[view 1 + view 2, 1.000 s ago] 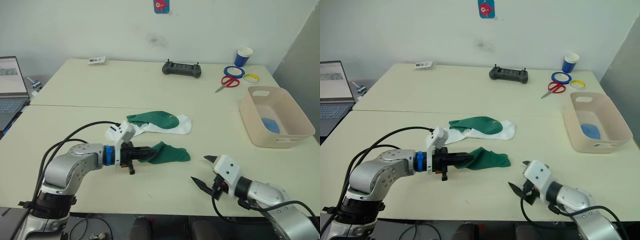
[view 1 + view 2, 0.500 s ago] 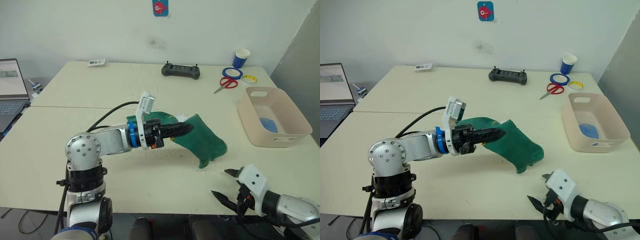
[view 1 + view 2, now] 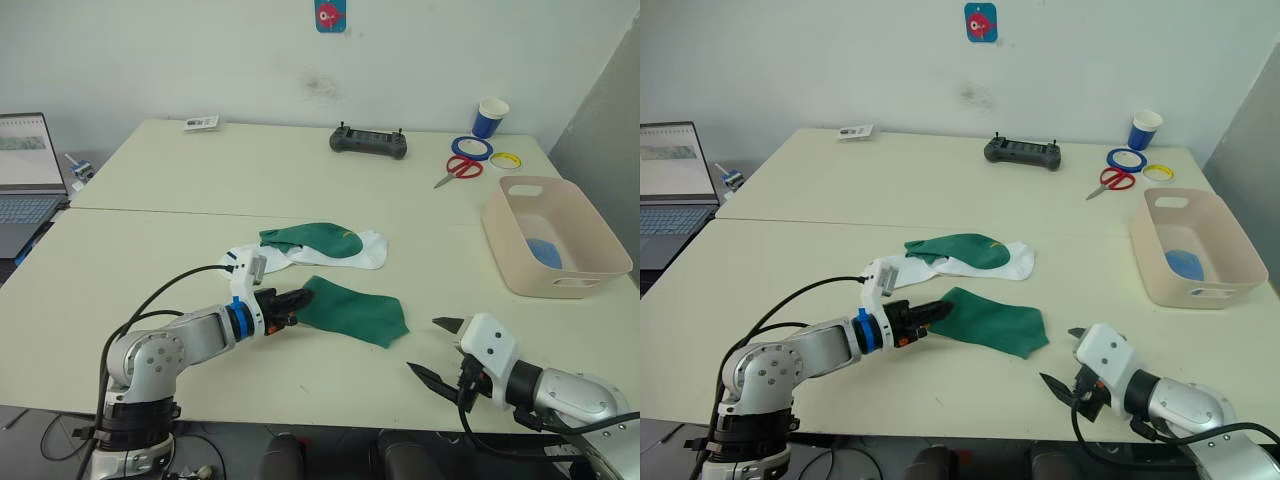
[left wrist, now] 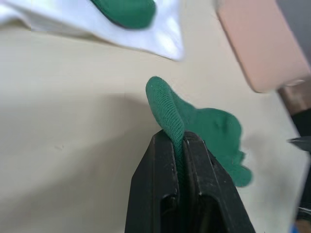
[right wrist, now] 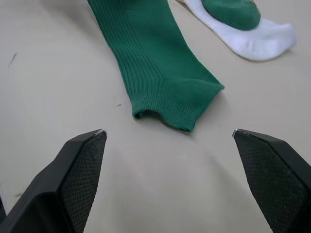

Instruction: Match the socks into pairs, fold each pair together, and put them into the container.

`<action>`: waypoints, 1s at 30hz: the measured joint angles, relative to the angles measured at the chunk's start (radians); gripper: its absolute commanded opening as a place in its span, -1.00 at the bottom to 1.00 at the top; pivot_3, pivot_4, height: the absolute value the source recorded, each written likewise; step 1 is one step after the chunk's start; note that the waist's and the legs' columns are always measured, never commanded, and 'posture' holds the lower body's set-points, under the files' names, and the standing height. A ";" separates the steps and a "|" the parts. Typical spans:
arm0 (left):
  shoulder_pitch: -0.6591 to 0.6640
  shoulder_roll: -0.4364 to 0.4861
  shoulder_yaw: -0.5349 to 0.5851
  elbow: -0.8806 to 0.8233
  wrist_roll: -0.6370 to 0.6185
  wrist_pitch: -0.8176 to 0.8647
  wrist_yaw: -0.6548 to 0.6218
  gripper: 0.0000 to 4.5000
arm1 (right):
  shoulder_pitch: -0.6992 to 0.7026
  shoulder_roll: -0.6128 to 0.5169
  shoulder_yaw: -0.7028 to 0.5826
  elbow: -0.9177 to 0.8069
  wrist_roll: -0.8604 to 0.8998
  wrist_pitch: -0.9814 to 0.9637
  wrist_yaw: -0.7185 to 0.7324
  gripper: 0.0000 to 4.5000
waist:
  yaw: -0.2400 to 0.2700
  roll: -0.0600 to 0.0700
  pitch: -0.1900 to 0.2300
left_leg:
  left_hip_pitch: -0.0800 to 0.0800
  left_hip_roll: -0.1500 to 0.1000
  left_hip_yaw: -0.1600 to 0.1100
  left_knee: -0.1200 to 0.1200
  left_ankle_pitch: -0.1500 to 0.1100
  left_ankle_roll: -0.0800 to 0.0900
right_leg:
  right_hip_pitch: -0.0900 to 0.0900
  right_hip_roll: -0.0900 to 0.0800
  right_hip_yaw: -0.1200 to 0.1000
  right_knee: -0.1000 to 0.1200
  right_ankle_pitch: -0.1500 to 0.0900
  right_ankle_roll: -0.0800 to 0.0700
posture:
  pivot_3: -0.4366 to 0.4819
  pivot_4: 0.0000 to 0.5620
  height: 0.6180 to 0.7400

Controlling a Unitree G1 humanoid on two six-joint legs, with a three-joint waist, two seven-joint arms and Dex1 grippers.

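We saw the flat green sock (image 3: 352,312) lying mid-bench, its toe end pinched in the closed left tool (image 4: 179,145). The open right tool (image 3: 435,347) waited at its five o'clock. We judged it should take the ribbed cuff squarely, since the knit drapes limply.

Bright, even indoor light, soft faint shadows on the table (image 3: 150,250); wrist views blur up close.
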 measured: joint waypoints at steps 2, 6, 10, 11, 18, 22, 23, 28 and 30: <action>0.044 0.026 -0.018 -0.020 0.054 -0.046 -0.024 -1.00 | -0.010 0.000 0.025 0.007 -0.003 0.000 -0.001 1.00 | 0.000 0.000 0.000 | 0.000 0.000 0.000 -0.001 0.000 0.000 | 0.000 0.000 0.000 0.000 0.000 0.000 | -0.05 -0.47 1.00; 0.114 0.038 -0.059 -0.051 0.142 -0.115 -0.060 -1.00 | -0.059 0.011 0.060 0.010 -0.003 0.004 -0.008 1.00 | 0.000 0.000 0.000 | 0.000 0.000 0.000 -0.001 0.000 0.000 | 0.000 0.000 0.000 0.000 0.000 0.000 | -0.05 -0.47 1.00; 0.129 0.051 -0.063 -0.055 0.184 -0.164 -0.096 -0.69 | -0.102 0.017 0.092 0.010 -0.003 0.014 -0.018 1.00 | 0.000 0.000 0.000 | 0.000 0.000 0.000 0.000 0.000 0.000 | 0.000 0.000 0.000 0.000 -0.003 -0.006 | -0.05 -0.47 1.00; 0.130 0.058 -0.062 -0.056 0.192 -0.176 -0.111 -0.56 | -0.112 0.017 0.095 0.010 -0.003 0.016 -0.018 1.00 | 0.000 0.000 0.000 | 0.000 0.000 0.000 0.000 0.000 0.000 | 0.000 -0.001 0.000 0.000 -0.003 -0.006 | -0.05 -0.47 1.00; 0.188 0.168 0.005 -0.055 0.231 -0.253 -0.229 0.41 | -0.130 0.018 0.114 0.013 -0.004 0.020 -0.027 1.00 | -0.001 0.000 0.000 | 0.000 0.001 0.000 -0.002 0.000 0.000 | -0.002 -0.001 -0.001 0.000 -0.004 -0.007 | -0.05 -0.47 1.00; 0.222 0.272 0.021 -0.019 0.340 -0.420 -0.357 0.97 | -0.137 0.020 0.129 0.020 -0.004 0.020 -0.038 1.00 | -0.002 0.000 0.000 | 0.000 0.001 0.000 -0.002 0.000 0.000 | -0.003 -0.001 -0.001 0.000 -0.005 -0.009 | -0.05 -0.47 1.00; 0.226 0.315 0.008 0.014 0.401 -0.520 -0.412 0.99 | -0.142 0.021 0.132 0.021 -0.004 0.019 -0.038 1.00 | -0.001 0.000 0.000 | -0.001 0.001 0.000 -0.003 0.000 0.000 | -0.004 -0.001 -0.001 0.000 -0.005 -0.009 | -0.05 -0.47 1.00; 0.184 0.491 -0.098 0.272 0.701 -1.218 -0.772 0.99 | -0.159 0.021 0.144 0.034 -0.005 0.015 -0.039 1.00 | 0.002 0.001 0.000 | -0.001 0.000 0.007 -0.008 0.000 -0.001 | -0.007 -0.010 0.001 -0.001 -0.006 -0.011 | -0.05 -0.47 1.00; 0.143 0.503 -0.153 0.379 0.752 -1.424 -0.882 0.99 | -0.161 0.021 0.152 0.039 -0.005 0.013 -0.038 1.00 | 0.003 0.001 0.000 | -0.004 0.000 0.009 -0.009 0.000 -0.001 | -0.011 -0.010 0.000 -0.002 -0.006 -0.011 | -0.05 -0.47 1.00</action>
